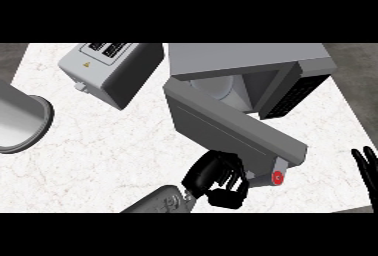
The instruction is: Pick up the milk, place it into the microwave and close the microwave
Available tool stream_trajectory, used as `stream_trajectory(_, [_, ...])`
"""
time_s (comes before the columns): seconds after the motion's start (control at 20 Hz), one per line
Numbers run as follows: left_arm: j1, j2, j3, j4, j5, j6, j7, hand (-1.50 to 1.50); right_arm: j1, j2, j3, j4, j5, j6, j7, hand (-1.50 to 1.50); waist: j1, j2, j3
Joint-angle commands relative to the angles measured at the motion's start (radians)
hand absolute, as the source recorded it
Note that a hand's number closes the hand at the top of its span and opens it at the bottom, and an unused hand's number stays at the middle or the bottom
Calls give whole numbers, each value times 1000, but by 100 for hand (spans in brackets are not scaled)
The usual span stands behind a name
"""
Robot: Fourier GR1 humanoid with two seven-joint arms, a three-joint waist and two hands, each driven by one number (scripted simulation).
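Counter [111, 150]: white marbled top, filling most of my view.
Microwave [247, 57]: grey box at the far right. Its cavity shows a pale turntable inside, and a dark keypad panel runs down its right side.
Microwave door [229, 127]: swung partly open, slanting from the cavity's left edge toward me and to the right. A small red round mark sits on the fitting at its near corner.
Toaster [111, 67]: grey, far left, tilted, slots on top.
Pot [22, 122]: large metal vessel at the left edge, only partly in view.
My left hand [218, 177]: fingers curled, right up against the door's near end. They close on nothing I can make out, so I read the hand as clenched against the door, not grasping a carton.
My right hand [365, 167]: resting at the right edge, fingers straight and released.
Milk: I cannot see it anywhere. The cavity is half hidden by the door, so I judge it is probably already inside.
Step in hand: closing the door, by my reading.
Doing it well: I should push near the free end, follow the door's arc round the hinge, and keep my forearm off the toaster.
Writing: a small yellow warning triangle on the toaster's end. No brand or words that I can read.
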Motion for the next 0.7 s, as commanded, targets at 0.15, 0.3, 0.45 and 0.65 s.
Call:
stream_trajectory(0.15, [-75,-8,91,-53,167,142,-136,-150,-42,-17,-8,-52,-40,-2,28,-150,-57,20,-7])
stream_trajectory(0.3, [-119,-8,99,-20,206,176,-169,-150,-53,-50,-36,-64,-67,13,36,-150,-86,23,-4])
stream_trajectory(0.45, [-176,-8,116,-6,247,196,-178,-150,-67,-47,-10,-83,-96,24,61,-150,-116,31,-4])
stream_trajectory(0.65, [-234,-8,141,47,293,223,-199,-150,-72,-57,-15,-77,-122,31,74,-150,-146,41,-1])
